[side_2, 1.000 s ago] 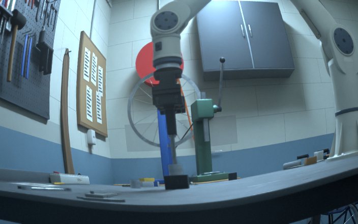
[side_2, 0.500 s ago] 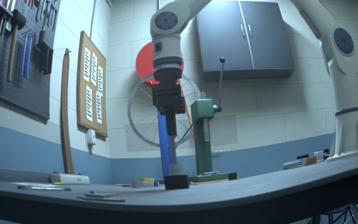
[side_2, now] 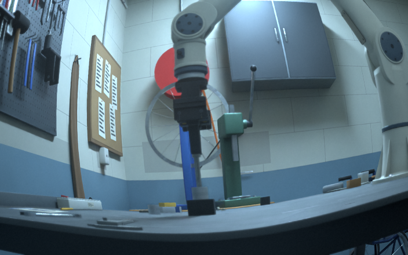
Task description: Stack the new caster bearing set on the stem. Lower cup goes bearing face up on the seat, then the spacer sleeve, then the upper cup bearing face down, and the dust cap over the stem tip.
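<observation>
Near the middle of the bench a thin grey stem (side_2: 197, 171) rises from a black base block (side_2: 201, 207), with a pale grey cup (side_2: 200, 192) sitting low on it just above the block. Directly over the stem tip my gripper's dark, narrow fingers reach down in line with the stem; I see no spacer sleeve in them. Left of the block, small grey (side_2: 154, 209) and yellow (side_2: 167, 204) parts lie on the bench; I cannot tell which pieces of the set they are.
The bench's curved front edge runs below the block. A green arbor press (side_2: 231, 156) with a lever stands just right of the stem, and a blue upright (side_2: 187, 164) behind it. Flat plates (side_2: 115, 224) lie front left, small blocks (side_2: 350, 182) far right by my arm's base.
</observation>
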`<control>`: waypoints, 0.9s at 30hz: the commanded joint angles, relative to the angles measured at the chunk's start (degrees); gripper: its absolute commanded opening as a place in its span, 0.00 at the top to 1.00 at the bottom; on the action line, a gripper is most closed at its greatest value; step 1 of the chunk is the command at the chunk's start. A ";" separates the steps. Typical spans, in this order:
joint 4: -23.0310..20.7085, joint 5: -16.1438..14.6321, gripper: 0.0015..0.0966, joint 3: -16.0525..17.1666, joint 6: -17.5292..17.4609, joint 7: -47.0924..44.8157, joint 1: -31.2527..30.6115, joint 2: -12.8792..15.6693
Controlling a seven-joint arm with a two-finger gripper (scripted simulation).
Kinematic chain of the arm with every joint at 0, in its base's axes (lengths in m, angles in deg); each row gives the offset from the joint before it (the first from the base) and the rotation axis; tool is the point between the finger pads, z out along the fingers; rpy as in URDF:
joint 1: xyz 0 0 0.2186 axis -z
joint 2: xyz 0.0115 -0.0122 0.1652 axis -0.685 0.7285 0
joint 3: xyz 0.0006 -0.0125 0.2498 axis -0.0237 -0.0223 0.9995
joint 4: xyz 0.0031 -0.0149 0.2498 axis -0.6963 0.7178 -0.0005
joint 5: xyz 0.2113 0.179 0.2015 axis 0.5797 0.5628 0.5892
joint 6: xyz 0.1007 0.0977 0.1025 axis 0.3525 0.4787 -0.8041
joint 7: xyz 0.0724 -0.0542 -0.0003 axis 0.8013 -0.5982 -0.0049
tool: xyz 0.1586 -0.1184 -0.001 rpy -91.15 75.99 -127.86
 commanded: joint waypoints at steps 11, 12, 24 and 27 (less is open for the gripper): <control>-0.04 0.00 0.94 0.00 0.00 0.00 0.00 -0.04; -0.04 0.00 0.94 0.00 0.00 0.00 0.00 -0.04; -0.04 0.00 0.72 0.00 0.00 0.00 0.00 -0.04; -0.04 0.00 0.65 0.00 0.00 0.00 0.00 -0.04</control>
